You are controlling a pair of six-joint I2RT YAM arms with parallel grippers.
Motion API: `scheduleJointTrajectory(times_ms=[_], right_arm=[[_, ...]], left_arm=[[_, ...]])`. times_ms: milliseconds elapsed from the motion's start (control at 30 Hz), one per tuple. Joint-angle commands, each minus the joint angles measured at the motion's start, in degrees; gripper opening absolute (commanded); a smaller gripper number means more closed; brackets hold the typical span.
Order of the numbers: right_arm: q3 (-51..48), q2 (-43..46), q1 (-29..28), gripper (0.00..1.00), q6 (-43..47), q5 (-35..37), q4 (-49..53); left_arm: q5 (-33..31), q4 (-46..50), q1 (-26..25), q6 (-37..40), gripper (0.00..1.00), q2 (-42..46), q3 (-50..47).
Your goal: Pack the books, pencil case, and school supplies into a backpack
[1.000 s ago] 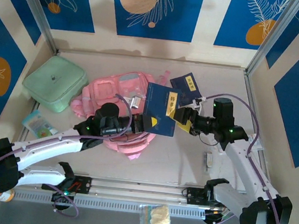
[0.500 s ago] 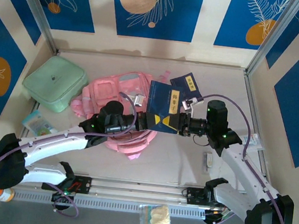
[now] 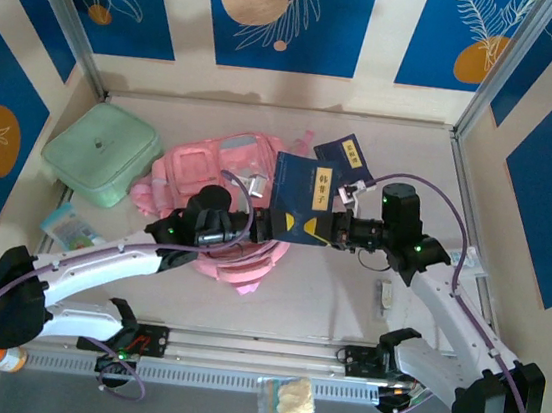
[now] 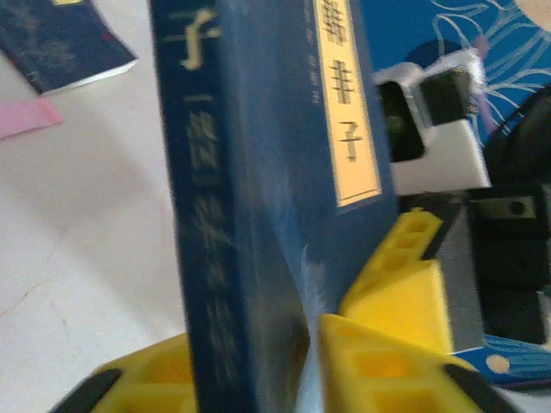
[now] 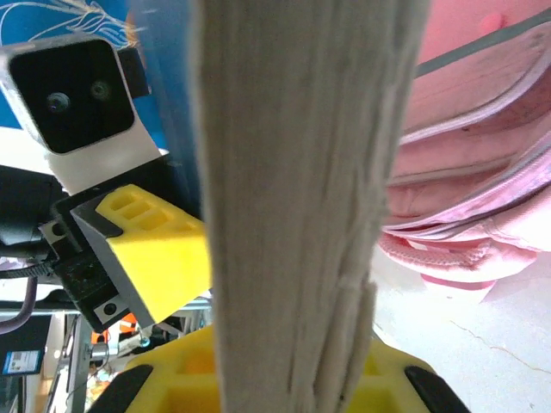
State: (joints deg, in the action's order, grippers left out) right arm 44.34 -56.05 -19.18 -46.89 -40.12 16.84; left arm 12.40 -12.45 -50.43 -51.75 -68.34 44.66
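Two grippers meet on one thick dark navy book (image 3: pixel 302 198) with a pale rectangular title label. The book is held upright, clear of the grey table (image 3: pixel 344 311), at the right edge of the large pink fabric backpack (image 3: pixel 210 173).

Right gripper (image 3: pixel 327 231): its yellow fingers (image 5: pixel 172 379) are closed on the book's page edge, which runs straight down between them in the right wrist view. Grip confirmed.

Left gripper (image 3: pixel 272 224): its yellow fingers (image 4: pixel 379 361) stand on either side of the spine. It cannot be told whether they press the cover or sit slightly off it.

A second dark navy book (image 3: pixel 343 155) lies flat on the table behind the held one, near the backpack's upper right.

The backpack lies flat at mid-table, with a mint green square pouch (image 3: pixel 99 153) to its left.
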Motion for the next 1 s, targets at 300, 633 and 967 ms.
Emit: scheduleJointTrajectory(times_ms=[300, 633, 967], right_arm=[[1.8, 2.3, 11.1, 0.00, 8.5, 3.2, 17.4], [-0.8, 3.3, 16.3, 0.00, 10.4, 0.7, 20.1], [-1.7, 2.4, 17.9, 0.00, 10.2, -0.6, 18.6]], left_arm=[[-21.9, 38.1, 0.6, 41.4, 0.56, -5.8, 11.3], [-33.1, 38.6, 0.6, 54.1, 0.63, -19.0, 16.1], [-37.3, 36.5, 0.7, 58.1, 0.45, -26.2, 18.3]])
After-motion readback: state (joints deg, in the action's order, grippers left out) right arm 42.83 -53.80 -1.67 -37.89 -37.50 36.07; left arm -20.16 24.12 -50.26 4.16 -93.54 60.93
